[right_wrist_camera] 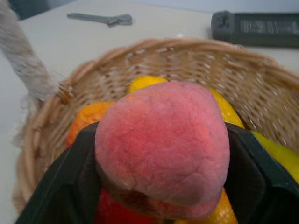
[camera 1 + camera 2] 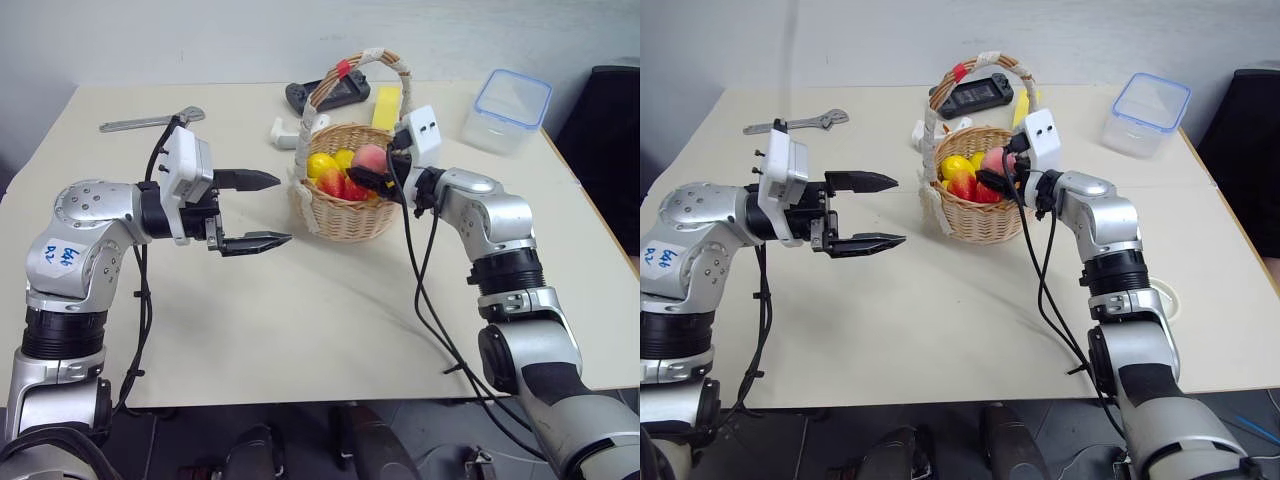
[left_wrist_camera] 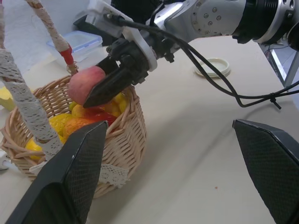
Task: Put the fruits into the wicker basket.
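1. The right gripper (image 2: pixel 368 172) is clamped on a round pink-orange peach (image 2: pixel 371 158), one black finger on either side of it, as the right wrist view shows plainly (image 1: pixel 163 144).
2. Gripper and peach sit over the near-right rim of the wicker basket (image 2: pixel 345 215), with the peach just inside the rim line and above the fruit lying within.
3. Beneath the held peach lie yellow lemons (image 2: pixel 322 164) and a red-and-yellow fruit (image 2: pixel 332 183), all inside the basket.
4. The basket's arched handle (image 2: pixel 340 75), wrapped in white cloth with a red tape band, rises on the far side of the right gripper.
5. The left gripper (image 2: pixel 262 210) has its fingers spread wide apart and holds nothing; it hangs level just to the left of the basket, tips pointing at the basket's side without touching it.
6. Beyond the left gripper a metal wrench (image 2: pixel 150 122) lies on the table (image 2: pixel 300 300).
7. Behind the basket, past the right gripper, sits a black handheld device (image 2: pixel 978 97); further to that gripper's right stands a clear blue-rimmed plastic box (image 2: pixel 508 108).
8. A round white lid (image 3: pixel 212 66) lies on the table beside the right arm.
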